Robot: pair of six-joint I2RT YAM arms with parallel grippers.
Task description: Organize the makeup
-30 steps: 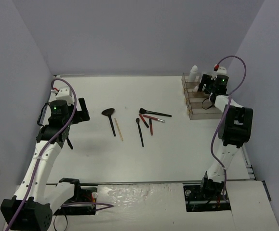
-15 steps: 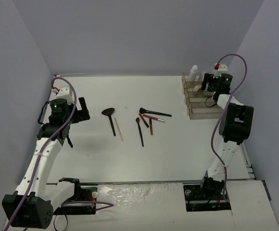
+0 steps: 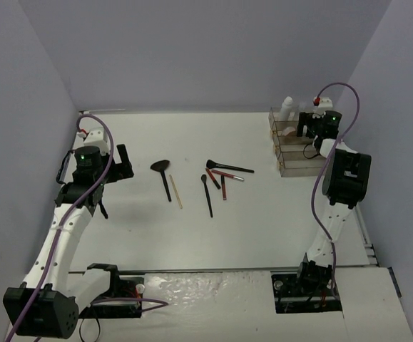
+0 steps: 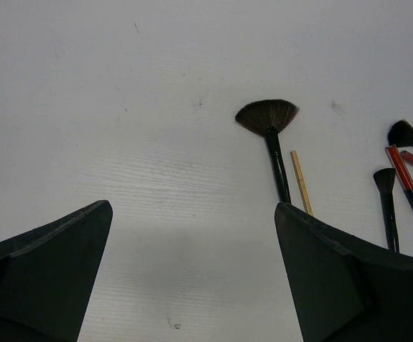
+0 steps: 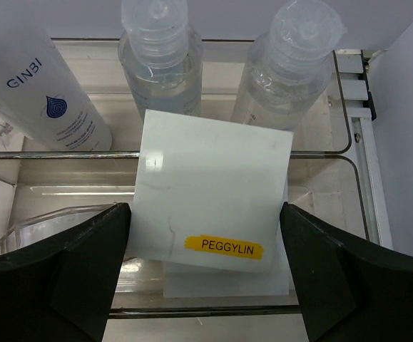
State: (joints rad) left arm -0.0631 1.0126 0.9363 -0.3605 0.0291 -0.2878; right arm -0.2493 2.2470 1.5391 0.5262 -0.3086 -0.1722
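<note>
Top external view: a white worktop (image 3: 192, 228) is boxed in by pale lilac walls (image 3: 192, 50) on three sides. Near its middle lies the loose makeup: a fan brush (image 3: 163, 173) with a tan pencil (image 3: 176, 191) just beside it, and to their right a cluster of black brushes (image 3: 207, 194) and red pencils (image 3: 224, 187), some crossing. A clear organizer (image 3: 292, 165) stands at the far right. The left arm (image 3: 67, 221) rises from its near-left base with its wrist above the worktop's left part, well apart from the brushes. Its jaws are spread wide with nothing between them, and the left wrist view shows the fan brush ahead of them. The right arm (image 3: 334, 206) is stretched to the far right, wrist over the organizer. Its jaws stand apart on either side of a white square pad (image 5: 210, 192), which lies in a tier on top of another pad; they appear to clamp nothing. Behind the pad, three bottles (image 5: 162, 53) stand in the back tier.
</note>
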